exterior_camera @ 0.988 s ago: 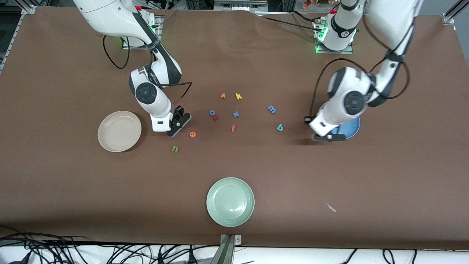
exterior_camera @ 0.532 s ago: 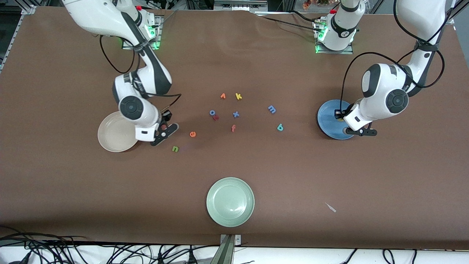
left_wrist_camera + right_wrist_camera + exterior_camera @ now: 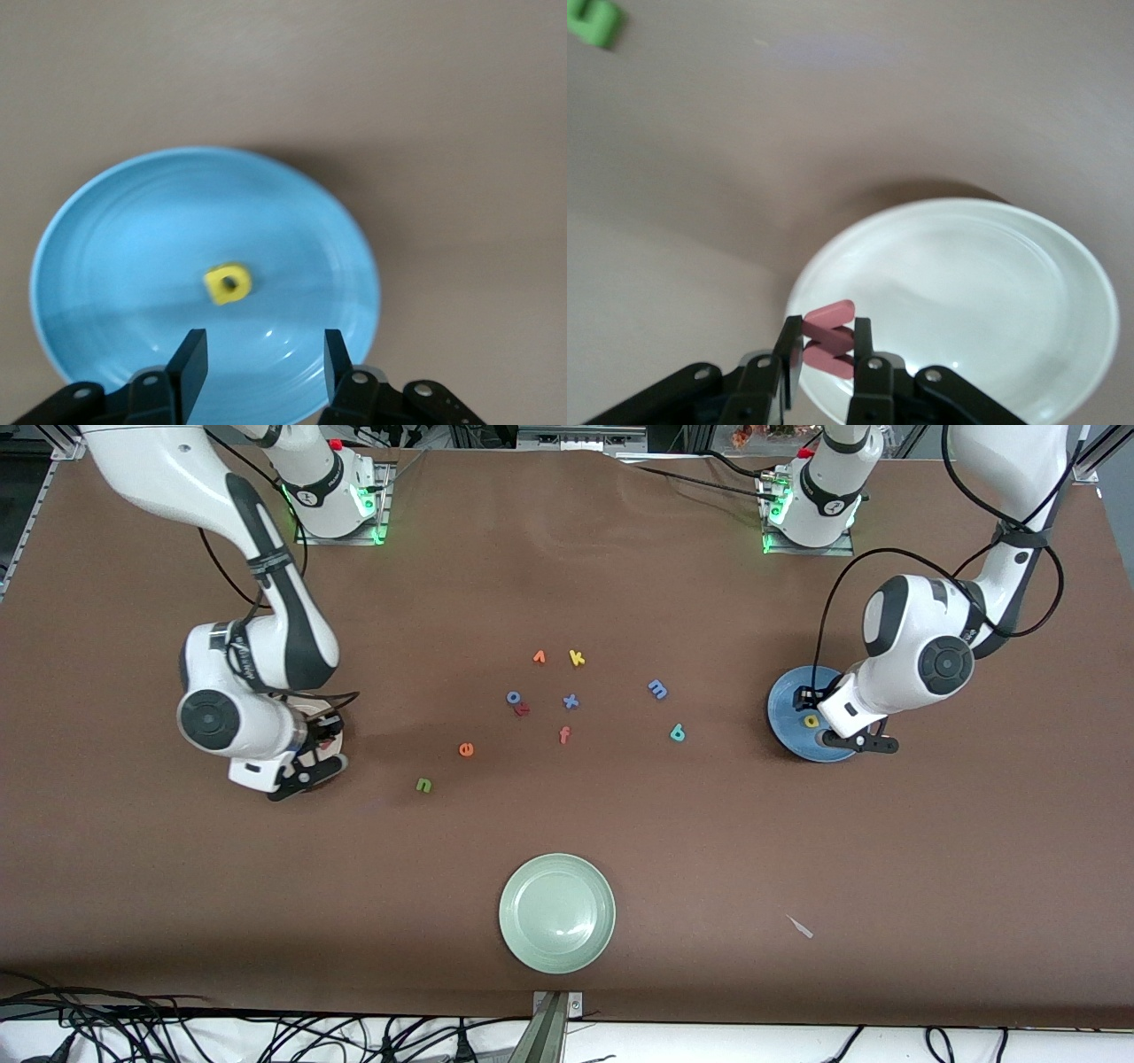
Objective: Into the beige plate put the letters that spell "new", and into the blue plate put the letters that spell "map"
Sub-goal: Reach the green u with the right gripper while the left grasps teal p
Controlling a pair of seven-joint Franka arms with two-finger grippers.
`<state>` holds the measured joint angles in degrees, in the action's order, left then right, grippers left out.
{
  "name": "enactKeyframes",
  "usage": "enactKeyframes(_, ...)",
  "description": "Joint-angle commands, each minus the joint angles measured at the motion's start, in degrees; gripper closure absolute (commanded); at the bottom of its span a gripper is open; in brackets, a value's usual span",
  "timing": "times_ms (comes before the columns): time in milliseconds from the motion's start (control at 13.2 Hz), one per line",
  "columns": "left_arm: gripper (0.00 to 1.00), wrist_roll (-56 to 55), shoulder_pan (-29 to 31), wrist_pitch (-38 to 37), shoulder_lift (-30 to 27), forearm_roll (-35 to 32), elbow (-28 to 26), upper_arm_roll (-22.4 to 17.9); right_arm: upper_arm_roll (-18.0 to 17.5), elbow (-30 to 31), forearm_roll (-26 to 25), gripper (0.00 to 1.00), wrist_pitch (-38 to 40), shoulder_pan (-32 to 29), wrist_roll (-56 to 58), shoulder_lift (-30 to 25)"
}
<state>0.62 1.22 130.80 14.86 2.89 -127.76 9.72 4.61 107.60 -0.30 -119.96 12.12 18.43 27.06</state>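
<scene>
My right gripper (image 3: 324, 740) (image 3: 826, 354) hangs over the rim of the beige plate (image 3: 317, 712) (image 3: 992, 292), shut on the salmon-pink w (image 3: 829, 341). The arm hides most of that plate in the front view. My left gripper (image 3: 820, 710) (image 3: 263, 354) is open over the blue plate (image 3: 788, 700) (image 3: 133, 248), and the yellow a (image 3: 811, 721) (image 3: 228, 283) lies in the plate's middle. On the table lie the orange e (image 3: 466, 749), the green n (image 3: 423, 785) (image 3: 594, 22), the blue m (image 3: 657, 688) and the teal p (image 3: 677, 732).
A cluster of other letters lies mid-table: orange v (image 3: 539, 657), yellow k (image 3: 577, 658), blue o (image 3: 513, 697), blue x (image 3: 570, 701), orange-red f (image 3: 564, 734). A pale green plate (image 3: 556, 912) sits near the front edge. A small scrap (image 3: 800, 926) lies toward the left arm's end.
My right arm swung from beside the e to over the beige plate, carrying the w. My left gripper moved over the blue plate and opened; the yellow a now lies in it.
</scene>
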Motion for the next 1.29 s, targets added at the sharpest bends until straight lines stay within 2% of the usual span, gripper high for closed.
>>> enactKeyframes(0, 0.38, -0.1, -6.81, 4.61, 2.17, 1.84, 2.77, 0.04, -0.56, -0.47, 0.48, 0.86, 0.43, -1.92, -0.5, 0.54)
enactKeyframes(76, 0.31, -0.79, -9.62, 7.51, 3.75, 4.38, 3.65, 0.04, -0.56, -0.47, 0.48, 0.78, 0.77, -2.01, -0.5, 0.54)
enactKeyframes(228, 0.26, -2.9, -14.38, 10.86, 6.22, 9.3, 4.62, 0.04, -0.56, -0.47, 0.57, 0.0, 0.78, -2.1, -0.68, 0.45)
enactKeyframes(380, 0.2, -4.13, -18.77, 12.36, 9.38, 11.69, 8.12, -0.05, -0.74, -1.25, 2.49, 0.0, 0.95, -2.02, -3.3, -0.08)
enactKeyframes(532, 0.19, -7.46, -23.87, 13.59, 12.28, 12.22, 11.38, -0.75, -1.09, -1.43, 2.68, 0.0, 0.87, -1.49, -8.3, -0.16)
enactKeyframes(760, 0.2, -8.01, -24.51, 15.96, 14.58, 11.79, 12.62, -1.45, -3.28, -2.83, 6.44, 0.0, -0.01, -1.23, -16.91, -0.16)
enactKeyframes(912, 0.21, -7.57, -24.68, 16.33, 14.93, 9.34, 12.62, -2.51, -3.46, -4.33, 9.43, 0.0, -1.15, 0.44, -24.81, 0.45)
enactKeyframes(1064, 0.21, -7.65, -24.68, 16.41, 15.72, 6.43, 12.62, -3.47, -3.46, -5.38, 9.8, 0.0, -4.56, 3.94, -34.91, 2.28)
enactKeyframes(1216, 0.21, -7.74, -24.77, 16.5, 16.42, 6.42, 12.62, -3.57, -3.46, -6.61, 9.97, 0.0, -9.04, 6.59, -43.0, 5.53)
